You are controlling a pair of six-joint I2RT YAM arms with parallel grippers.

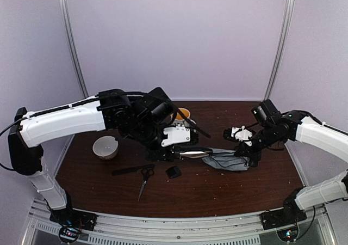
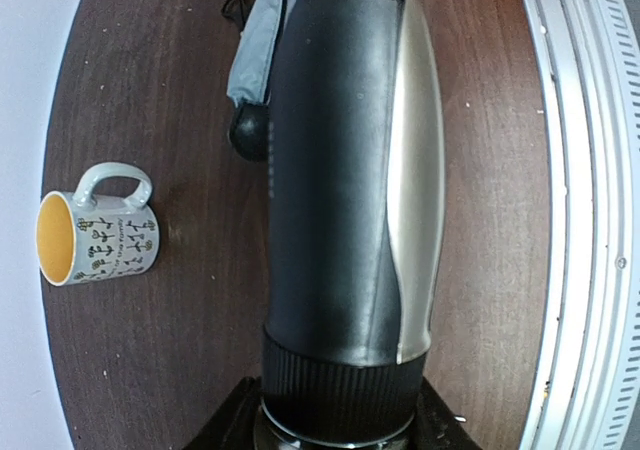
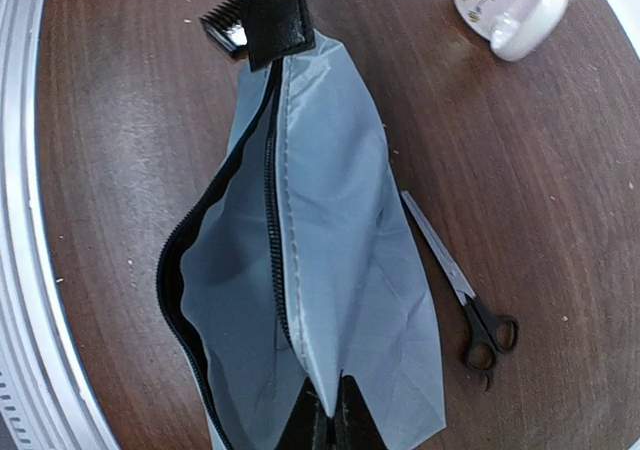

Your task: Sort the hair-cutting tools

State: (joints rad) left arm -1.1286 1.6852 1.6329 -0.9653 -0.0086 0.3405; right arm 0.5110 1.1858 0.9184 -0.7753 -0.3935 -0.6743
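Note:
My left gripper (image 1: pixel 175 153) is shut on the silvery-black elongated tool (image 1: pixel 191 154), held up beside the grey zip pouch (image 1: pixel 225 160). The tool fills the left wrist view (image 2: pixel 350 200), clamped at its ribbed end by the gripper (image 2: pixel 340 432). My right gripper (image 1: pixel 249 159) is shut on the pouch's edge (image 3: pixel 335 425). The pouch (image 3: pixel 330 220) lies with its zip open. One pair of scissors (image 1: pixel 145 178), a flat black comb (image 1: pixel 130 170) and a small black block (image 1: pixel 173 172) lie near the front. A second pair of scissors (image 3: pixel 468 295) lies beside the pouch. The second comb is not clearly seen.
A white bowl (image 1: pixel 106 147) stands at the left. The patterned mug (image 1: pixel 184 114) stands at the back middle, and also shows in the left wrist view (image 2: pixel 100 235). A toothed black piece (image 3: pixel 222 25) lies at the pouch's far end. The table's metal front rail (image 2: pixel 590 220) is close.

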